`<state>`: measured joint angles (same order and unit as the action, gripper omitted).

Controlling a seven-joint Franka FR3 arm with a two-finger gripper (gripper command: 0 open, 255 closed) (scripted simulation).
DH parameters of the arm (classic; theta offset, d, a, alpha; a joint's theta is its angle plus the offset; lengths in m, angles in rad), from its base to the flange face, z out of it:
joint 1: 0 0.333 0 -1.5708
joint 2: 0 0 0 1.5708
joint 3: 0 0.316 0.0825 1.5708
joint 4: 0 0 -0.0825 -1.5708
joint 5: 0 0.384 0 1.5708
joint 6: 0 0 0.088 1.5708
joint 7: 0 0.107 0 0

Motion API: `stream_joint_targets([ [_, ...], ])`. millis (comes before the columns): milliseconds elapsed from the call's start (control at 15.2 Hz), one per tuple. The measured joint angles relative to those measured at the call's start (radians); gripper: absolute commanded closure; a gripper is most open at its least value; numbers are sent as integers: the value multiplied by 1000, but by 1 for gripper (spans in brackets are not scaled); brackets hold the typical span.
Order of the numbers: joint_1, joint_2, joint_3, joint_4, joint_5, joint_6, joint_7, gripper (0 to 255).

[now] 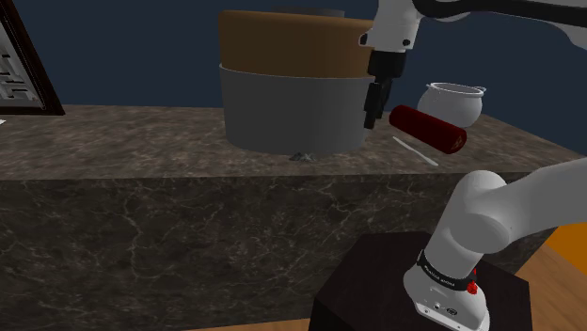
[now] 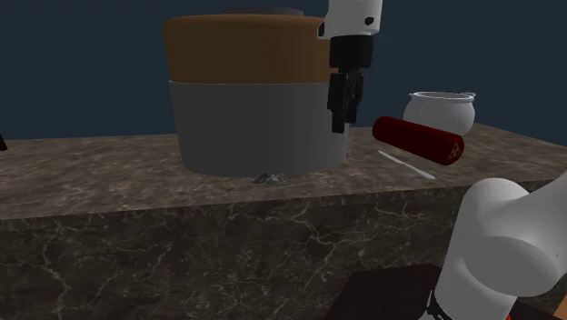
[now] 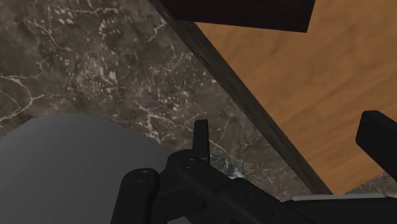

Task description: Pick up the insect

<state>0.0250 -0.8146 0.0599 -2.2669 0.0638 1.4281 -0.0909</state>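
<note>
the claw (image 1: 372,120) hangs open above the counter (image 1: 132,141), its fingers (image 3: 201,137) apart and holding nothing, close against the big grey pot (image 1: 282,108). the insect (image 1: 303,155) lies on the counter at the pot's foot, at about 8 o'clock from the claw in the shoulder view, below it and apart. a pale speck between the fingers in the wrist view may be it. a red roll (image 1: 428,129) lies at the claw's 3 o'clock.
</note>
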Motion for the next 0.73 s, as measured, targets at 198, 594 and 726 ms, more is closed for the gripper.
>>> stream_joint_targets([
  [198, -3, -15, 3, -53, 1, 72, 4, 0],
  [594, -15, -46, 31, -265, 16, 433, 34, 0],
  [726, -20, -36, 41, -333, 20, 572, 42, 0],
])
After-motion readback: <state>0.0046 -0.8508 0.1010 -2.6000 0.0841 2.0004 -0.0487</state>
